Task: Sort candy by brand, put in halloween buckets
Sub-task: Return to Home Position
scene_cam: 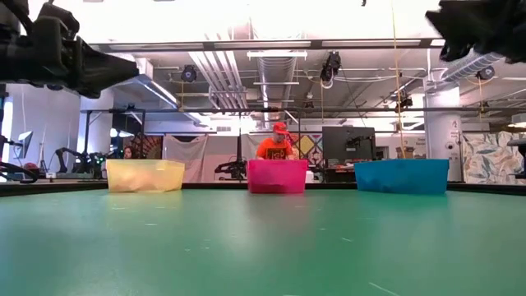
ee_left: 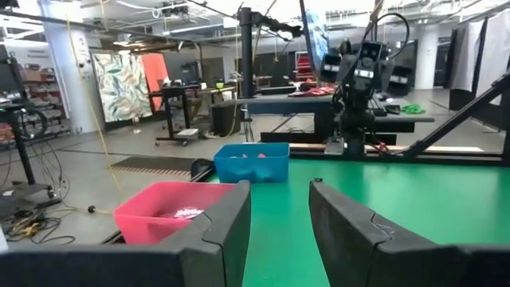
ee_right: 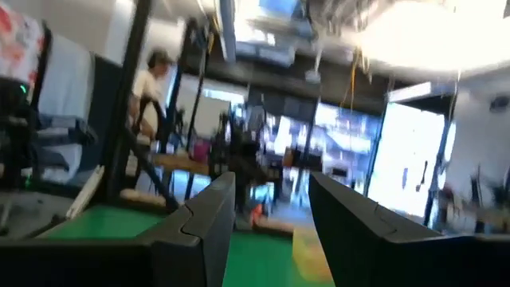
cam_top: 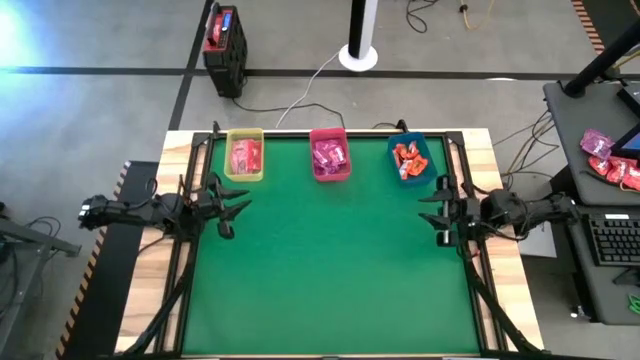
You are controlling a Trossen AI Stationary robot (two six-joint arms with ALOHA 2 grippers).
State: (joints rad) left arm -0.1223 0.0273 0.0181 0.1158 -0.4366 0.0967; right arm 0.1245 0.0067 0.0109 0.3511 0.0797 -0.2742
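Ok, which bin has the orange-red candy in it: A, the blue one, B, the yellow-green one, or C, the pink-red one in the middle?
A: in the high view the orange-red candy lies inside the blue bin, at the right end of the row.

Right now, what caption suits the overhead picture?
Candy sorted into the yellow bin, pink bin and blue bin at the green table's far edge; left hand and right hand wait open at its sides.
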